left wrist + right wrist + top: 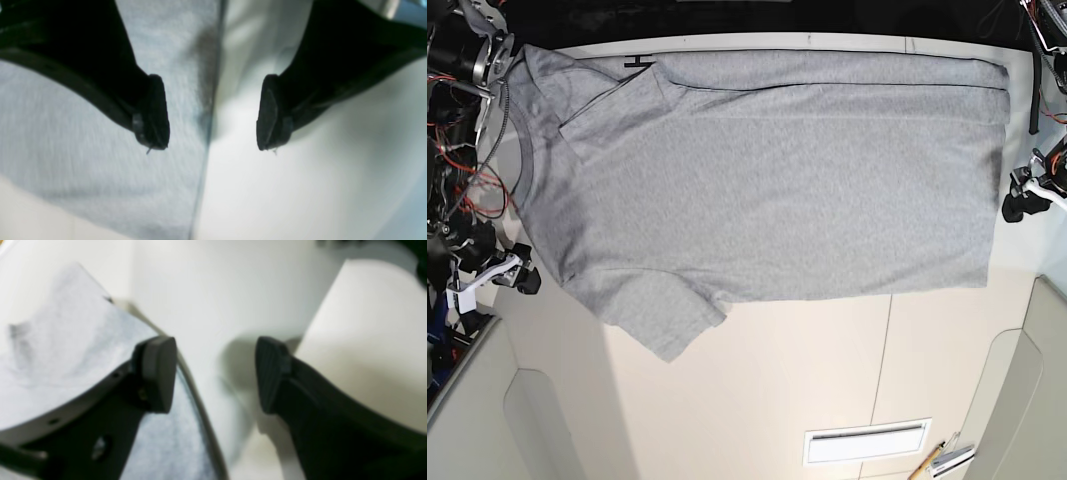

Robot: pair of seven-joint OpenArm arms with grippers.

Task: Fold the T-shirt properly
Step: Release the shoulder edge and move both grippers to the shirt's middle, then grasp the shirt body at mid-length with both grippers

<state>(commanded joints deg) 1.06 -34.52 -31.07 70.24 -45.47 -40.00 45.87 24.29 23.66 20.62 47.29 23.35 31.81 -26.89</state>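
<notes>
The light grey T-shirt [767, 190] lies flat on the white table [777, 390], neck to the left and hem to the right. Its far side is folded over along the top, and one sleeve [662, 325] sticks out toward the front. My left gripper [1019, 205] is open at the hem's right edge. In the left wrist view my left gripper [210, 146] straddles the edge of the T-shirt [83, 150], with nothing held. My right gripper [519, 278] is open by the shoulder at the left. Up close, my right gripper [215, 373] has the T-shirt [66, 340] under one finger.
Red and black cables [467, 190] hang along the left edge by the right arm. A slotted vent [867, 442] and a pencil-like tool [939, 460] sit at the table's front right. Raised white panels [1047, 380] flank the front corners.
</notes>
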